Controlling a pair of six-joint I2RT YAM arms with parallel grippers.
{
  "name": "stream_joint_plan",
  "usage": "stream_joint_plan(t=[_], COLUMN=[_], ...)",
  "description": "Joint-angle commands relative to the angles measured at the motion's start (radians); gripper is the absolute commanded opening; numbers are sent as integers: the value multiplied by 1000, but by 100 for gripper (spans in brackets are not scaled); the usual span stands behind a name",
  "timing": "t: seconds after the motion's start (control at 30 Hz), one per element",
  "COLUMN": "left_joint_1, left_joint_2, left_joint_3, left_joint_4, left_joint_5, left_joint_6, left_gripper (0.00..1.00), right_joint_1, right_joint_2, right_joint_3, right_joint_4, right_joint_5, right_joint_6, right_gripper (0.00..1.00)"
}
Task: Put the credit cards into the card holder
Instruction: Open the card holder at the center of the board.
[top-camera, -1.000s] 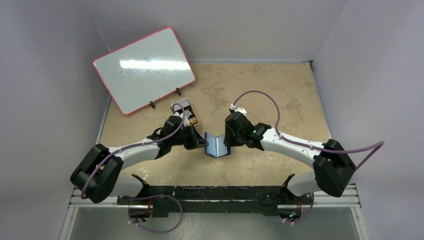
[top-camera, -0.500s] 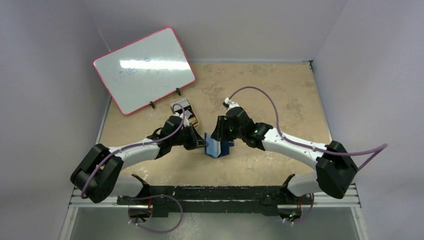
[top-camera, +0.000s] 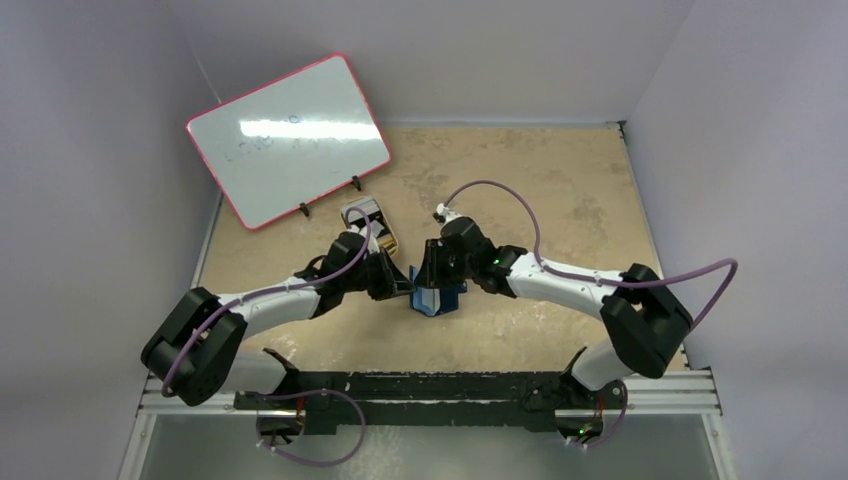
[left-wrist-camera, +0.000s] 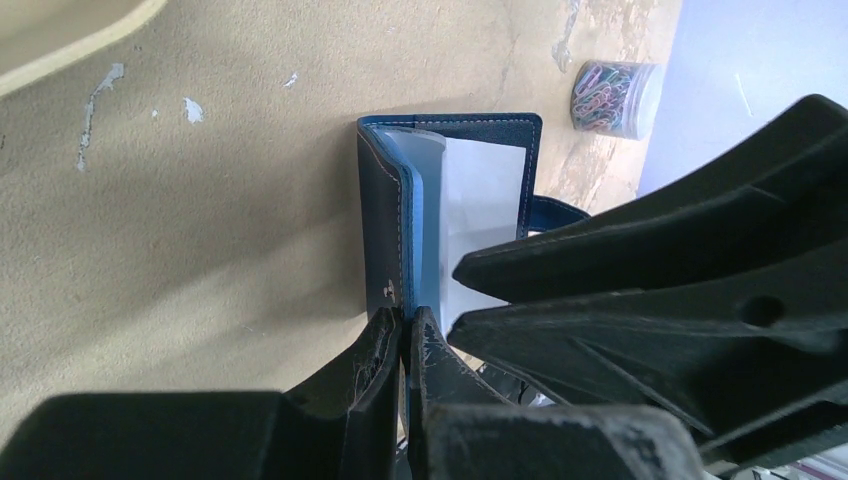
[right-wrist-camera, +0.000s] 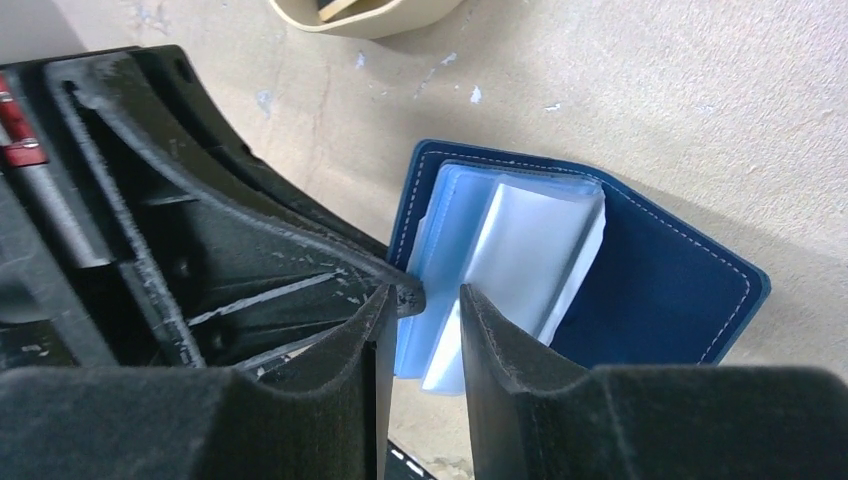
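Observation:
The navy card holder (top-camera: 437, 297) stands half open on the table between my two grippers. My left gripper (top-camera: 404, 285) is shut on the lower edge of its left cover (left-wrist-camera: 385, 210), and the fingertips (left-wrist-camera: 405, 318) meet on the leather. My right gripper (top-camera: 436, 276) hangs right over the holder. Its jaws (right-wrist-camera: 430, 295) stand a little apart, with the edge of the pale blue inner pockets (right-wrist-camera: 500, 260) in the gap between them. The right cover (right-wrist-camera: 680, 290) lies flat on the table. The credit cards lie in the open tin behind my left wrist.
A gold oval tin (top-camera: 372, 228) sits just behind my left wrist, and its rim (right-wrist-camera: 365, 18) shows in the right wrist view. A red-framed whiteboard (top-camera: 288, 138) leans at the back left. A clear jar of paper clips (left-wrist-camera: 612, 96) stands beyond the holder.
My right gripper has moved left from beside the card holder to directly over it, and its jaws have narrowed slightly. The holder's inner pockets have swung left, off the right cover. My left gripper has kept its hold.

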Motion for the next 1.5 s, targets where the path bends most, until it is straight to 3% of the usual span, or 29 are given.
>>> stream_joint_plan(t=[0.0, 0.43, 0.77, 0.93, 1.1, 1.27, 1.47], left_joint_1=[-8, -8, -8, -8, -7, -8, -9], left_joint_2=[0, -45, -56, -63, -22, -24, -30], left_joint_3=[39, 40, 42, 28, 39, 38, 46], left_joint_4=[32, 7, 13, 128, 97, 82, 43], left_joint_5=[1, -8, -8, 30, 21, 16, -7], left_joint_6=[13, 24, 25, -20, -12, -5, 9], left_gripper=[0, 0, 16, 0, 0, 25, 36], right_joint_1=[3, -11, -11, -12, -12, -11, -11], right_joint_2=[20, 57, 9, 31, 19, 0, -45], right_joint_3=[2, -64, -97, -111, -115, -79, -59], right_joint_4=[40, -58, -85, -61, -40, -39, 7], right_joint_5=[4, 130, 189, 166, 155, 155, 124], right_joint_6=[2, 22, 35, 41, 37, 17, -42], right_gripper=[32, 31, 29, 29, 29, 29, 33])
